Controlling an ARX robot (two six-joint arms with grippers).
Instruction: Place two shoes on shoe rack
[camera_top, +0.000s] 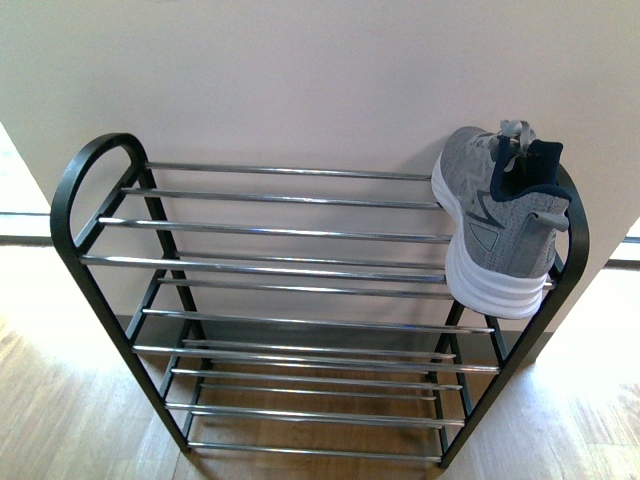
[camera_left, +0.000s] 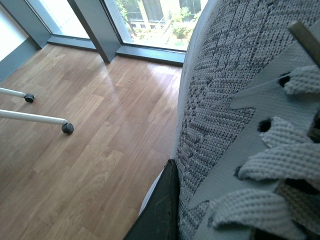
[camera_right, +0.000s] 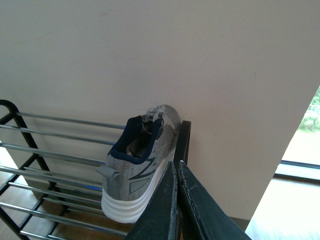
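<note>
Grey sneaker (camera_top: 500, 225) sat on rack (camera_top: 290, 230), top shelf, 3 o'clock end, heel twd camera. L fingers (camera_left: 160, 215) gripped 2nd sneaker (camera_left: 225, 100) above floor (camera_left: 75, 150). R fingers (camera_right: 200, 215) clenched, empty.

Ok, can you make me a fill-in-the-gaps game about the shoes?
On the shoe rack, the grey sneaker sits on the ___ shelf.
The rack stands against a ___.
The right hand is shut, holding ___.
The second sneaker hangs above a ___ floor.
Missing: top; wall; nothing; wooden.
</note>
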